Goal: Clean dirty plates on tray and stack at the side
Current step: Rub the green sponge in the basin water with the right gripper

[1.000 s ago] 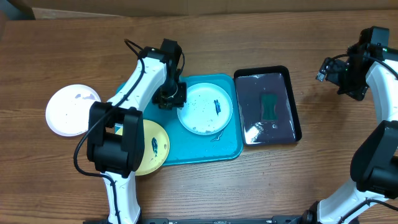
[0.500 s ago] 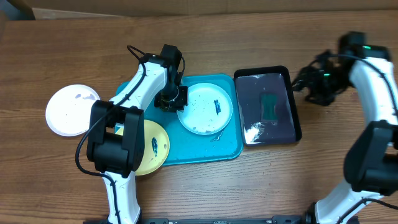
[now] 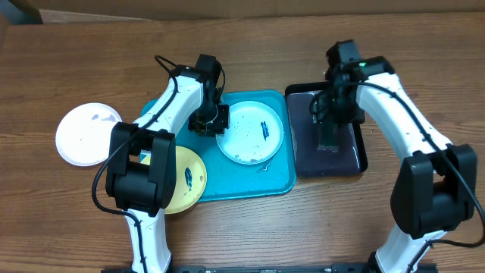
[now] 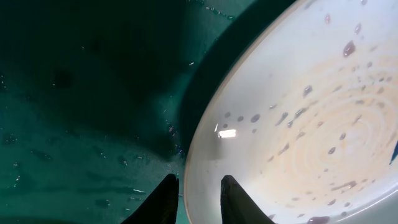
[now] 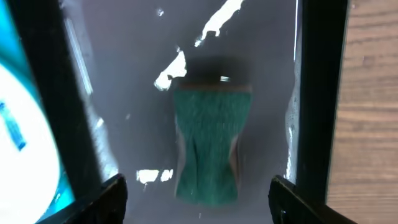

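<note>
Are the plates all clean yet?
Not yet. One white plate lies off the turquoise tray, though faintly marked. The left gripper is slightly open at the speckled plate's rim; the right gripper hangs open over the green sponge in the black tray. To do: scrub that plate and the smeared yellow plate, then stack.

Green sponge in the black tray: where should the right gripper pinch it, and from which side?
Pinch the sponge across its narrowed waist, one finger on each long side, coming straight down from above. It lies flat inside the low-walled black tray, so the walls would likely block a side approach. The right gripper hangs open above it, fingers either side.
</note>
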Controlling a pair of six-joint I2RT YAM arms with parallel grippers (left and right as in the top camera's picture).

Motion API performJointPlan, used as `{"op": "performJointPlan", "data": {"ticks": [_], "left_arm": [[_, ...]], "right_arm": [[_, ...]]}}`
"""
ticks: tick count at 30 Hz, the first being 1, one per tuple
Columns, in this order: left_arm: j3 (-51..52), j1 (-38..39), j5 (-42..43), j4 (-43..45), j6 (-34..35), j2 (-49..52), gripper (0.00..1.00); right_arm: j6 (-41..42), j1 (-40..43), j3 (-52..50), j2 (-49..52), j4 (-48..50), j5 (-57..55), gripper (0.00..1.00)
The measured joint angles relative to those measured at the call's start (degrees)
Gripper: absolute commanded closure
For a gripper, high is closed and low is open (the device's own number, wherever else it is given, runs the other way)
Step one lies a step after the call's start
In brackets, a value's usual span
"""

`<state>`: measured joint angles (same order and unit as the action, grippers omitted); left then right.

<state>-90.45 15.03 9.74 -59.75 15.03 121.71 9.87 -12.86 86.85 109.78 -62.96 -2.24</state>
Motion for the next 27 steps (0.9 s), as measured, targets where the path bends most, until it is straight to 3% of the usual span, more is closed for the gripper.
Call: {"op": "performJointPlan", "data": {"ticks": [7, 12, 13, 15, 16, 21, 22, 23, 24, 27], "left_arm": [[0.0, 0.0, 0.2, 0.0, 0.0, 0.0, 0.75], [0.0, 0.0, 0.2, 0.0, 0.0, 0.0, 0.75], [0.0, 0.0, 0.2, 0.0, 0.0, 0.0, 0.75], [0.0, 0.0, 0.2, 0.0, 0.0, 0.0, 0.75], [0.0, 0.0, 0.2, 0.0, 0.0, 0.0, 0.75], [0.0, 0.0, 0.2, 0.0, 0.0, 0.0, 0.75], [0.0, 0.0, 0.2, 0.0, 0.0, 0.0, 0.75], [0.0, 0.0, 0.2, 0.0, 0.0, 0.0, 0.75], [0.0, 0.0, 0.2, 0.0, 0.0, 0.0, 0.75], [0.0, 0.0, 0.2, 0.0, 0.0, 0.0, 0.75]], "right_arm": [[1.6, -0.1, -9.0, 1.8, 8.2, -2.0, 0.42], [2.1, -0.2, -10.2, 2.1, 8.8, -0.6, 0.75], [2.2, -0.2, -10.2, 2.1, 9.0, -0.5, 0.75], [2.2, -0.2, -10.2, 2.1, 8.8, -0.2, 0.57], [1.9, -0.3, -10.2, 2.1, 8.7, 0.0, 0.54], [2.1, -0.3, -10.2, 2.1, 8.7, 0.1, 0.52], [2.1, -0.3, -10.3, 2.1, 9.1, 0.2, 0.59], [2.1, -0.2, -10.5, 2.1, 9.4, 0.2, 0.72], [2.2, -0.3, -10.9, 2.1, 9.9, 0.2, 0.95], [2.2, -0.3, -12.0, 2.1, 11.3, 0.2, 0.96]]}}
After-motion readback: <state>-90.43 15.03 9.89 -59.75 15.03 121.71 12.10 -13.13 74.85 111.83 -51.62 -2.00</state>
